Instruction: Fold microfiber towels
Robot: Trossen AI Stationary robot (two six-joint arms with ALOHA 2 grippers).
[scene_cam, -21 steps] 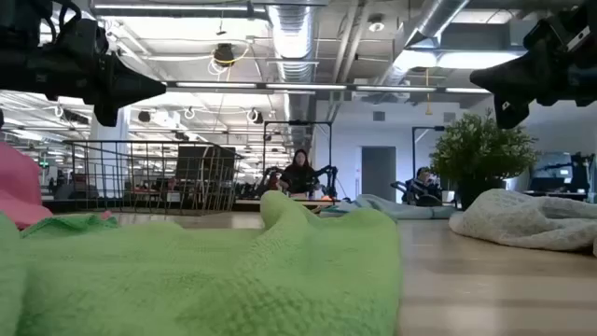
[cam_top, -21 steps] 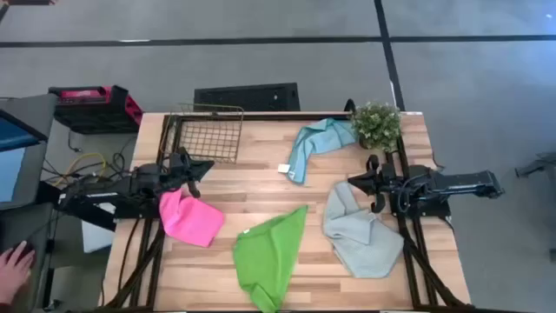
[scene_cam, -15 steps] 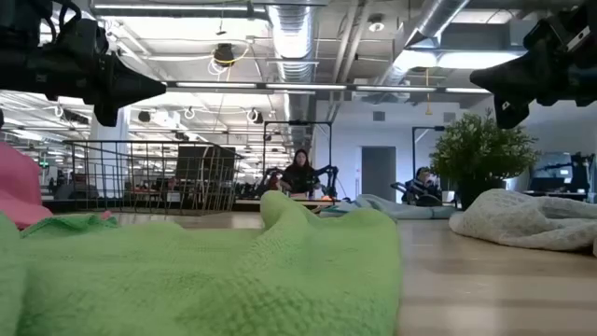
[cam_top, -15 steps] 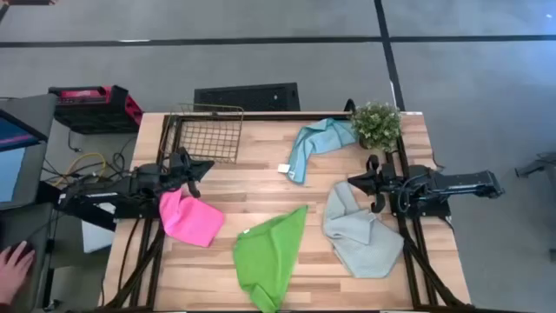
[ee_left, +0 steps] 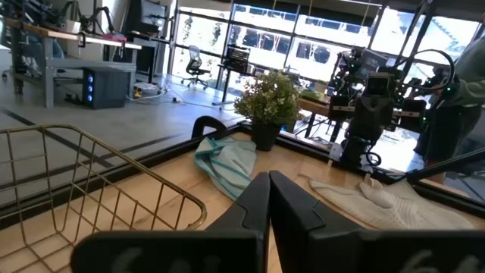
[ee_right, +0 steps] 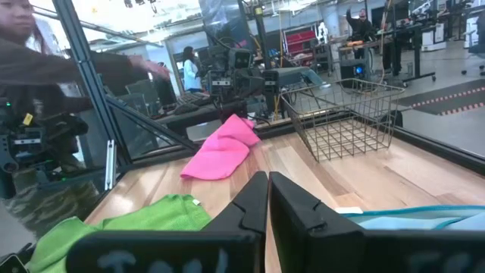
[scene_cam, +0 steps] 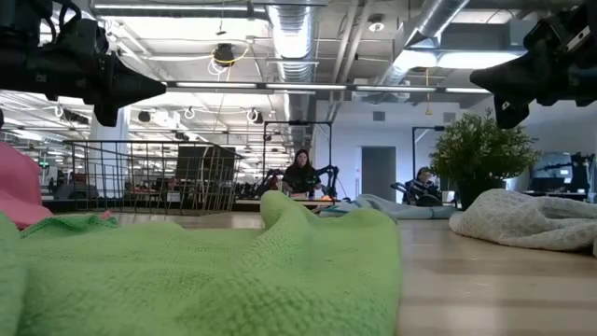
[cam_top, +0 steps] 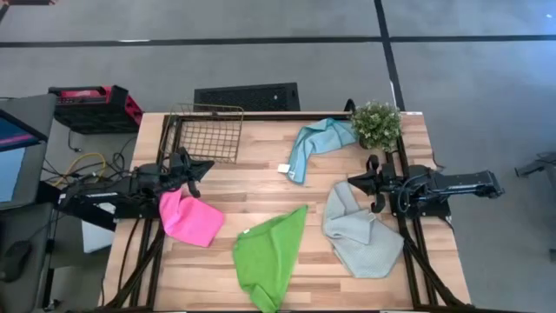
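Starting at your left, the left claw (cam_top: 205, 165) hangs over the table (cam_top: 261, 187) with its fingers pressed together on nothing, just above the pink towel (cam_top: 191, 218), which lies bunched near the left edge. Behind it the wire basket (cam_top: 208, 132) takes the back left corner, and you have bare wood between the basket and the teal towel (cam_top: 317, 141). The green towel (cam_top: 271, 255) lies in the middle front, and its lower corner runs right to the front edge. The teal towel lies at the back, its far end touching the potted plant (cam_top: 377, 123) in the back right corner. The grey towel (cam_top: 359, 231) lies crumpled on the right side, close to the right rail. The right claw (cam_top: 354, 182) hangs just over the grey towel's upper edge, fingers together and empty. You have four towels, one basket, one plant and two claws. The largest open patch is the centre strip between the pink, teal and grey towels.
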